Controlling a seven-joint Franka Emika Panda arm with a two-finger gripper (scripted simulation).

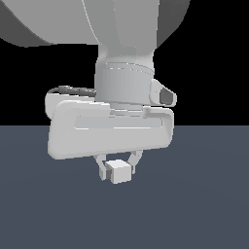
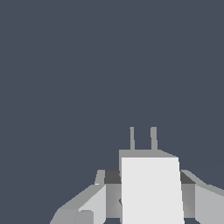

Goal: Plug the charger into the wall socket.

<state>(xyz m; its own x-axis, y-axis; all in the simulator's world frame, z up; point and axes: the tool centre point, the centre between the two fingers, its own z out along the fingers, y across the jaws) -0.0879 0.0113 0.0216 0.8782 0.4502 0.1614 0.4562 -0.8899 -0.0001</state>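
From my station I see the arm [image 1: 121, 39] filling the upper part of the exterior view, its wrist pointing straight down and the broad pale hand body lying crosswise, slightly tilted, above the dark slate floor [image 1: 194, 204]. Below the hand, the gripper [image 1: 118, 170] points down with its two short fingers [image 1: 102, 171] drawn in against the sides of the charger [image 1: 119, 171], so I read it as pinching that small off-white cube. The cube sits between the fingertips, right under the middle of the hand, and appears to be held just above the floor, though I cannot tell for certain whether it touches. In the wrist view the charger [image 2: 151, 188] is close to the camera as a pale block, with the fingers [image 2: 94, 201] flanking it on both sides and touching it. Two thin grey prongs [image 2: 153, 138] stick out of the cube's far face, side by side and parallel, pointing away from the camera toward the plain floor [image 2: 65, 65]. The socket does not show in either view, and I see no containers in this scene.
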